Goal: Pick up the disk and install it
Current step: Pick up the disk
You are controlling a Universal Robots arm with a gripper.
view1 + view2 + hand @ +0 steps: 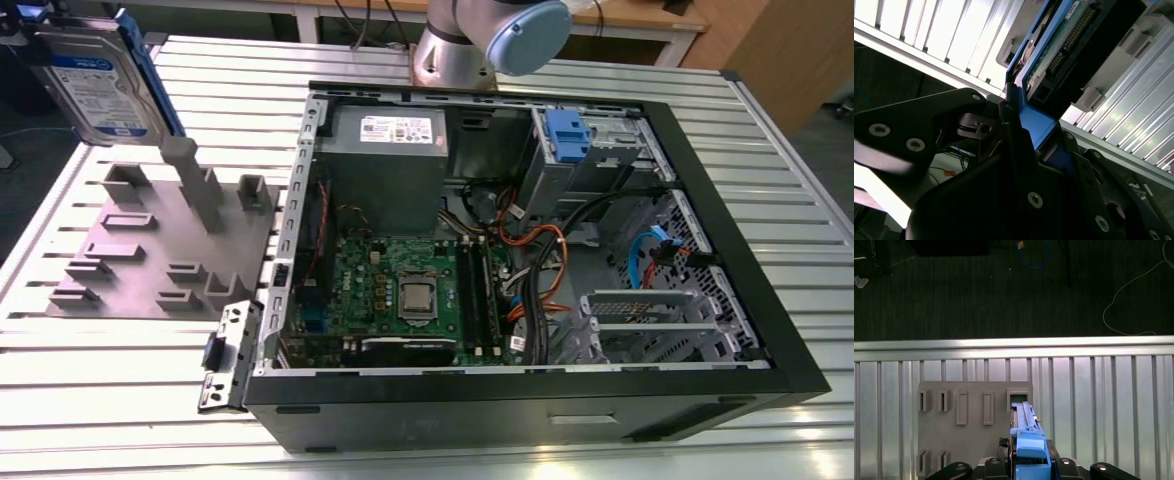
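Note:
The disk (96, 78), a silver drive with a white-and-blue label and a blue carrier frame, hangs on edge in the air at the exterior view's far upper left. It is above the grey fixture plate (147, 250) and well apart from the open computer case (534, 230). My gripper (1030, 462) is shut on the disk's blue frame (1029, 445), with black fingers (1013, 125) on both sides. In the second wrist view the disk's green circuit-board side (1064, 45) and its blue frame (1041, 122) reach away from the fingers.
The case lies open on the slatted aluminium table (774, 150), with a grey power supply (387, 130), a motherboard (414, 290), cables, and a drive bay with a blue latch (567, 135). The fixture plate has upright posts (200, 190). The arm's base (467, 45) stands behind the case.

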